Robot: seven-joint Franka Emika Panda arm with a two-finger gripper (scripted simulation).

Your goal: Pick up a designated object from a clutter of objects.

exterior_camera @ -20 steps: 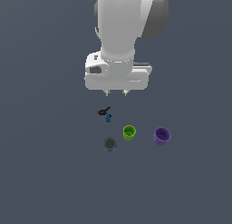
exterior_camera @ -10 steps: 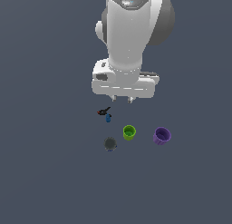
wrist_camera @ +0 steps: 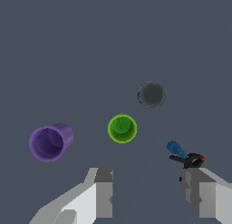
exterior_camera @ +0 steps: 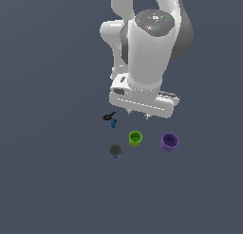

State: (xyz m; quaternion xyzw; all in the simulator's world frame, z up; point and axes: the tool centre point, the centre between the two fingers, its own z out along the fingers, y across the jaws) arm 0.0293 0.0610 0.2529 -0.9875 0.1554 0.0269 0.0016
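Observation:
The purple cup (exterior_camera: 169, 142) stands on the grey floor at the exterior view's right; it also shows in the wrist view (wrist_camera: 50, 142). The lime-green cup (exterior_camera: 135, 138) (wrist_camera: 122, 128) sits beside it, apart. The dark grey round thing (exterior_camera: 115, 150) (wrist_camera: 152, 94) and the tiny black-and-blue thing (exterior_camera: 111, 119) (wrist_camera: 183, 156) lie near. My gripper (exterior_camera: 138, 116) (wrist_camera: 147, 191) is open and empty, held above the floor between the black-and-blue thing and the cups, touching none. Its fingertips (wrist_camera: 104, 191) frame the wrist view.
The floor (exterior_camera: 57, 181) is plain dark grey with no edges in view. The arm's white body (exterior_camera: 147, 53) fills the upper middle of the exterior view and hides the ground behind it.
The arm has swung toward the exterior view's right and come lower, bringing the gripper nearer the cups. The objects have not moved.

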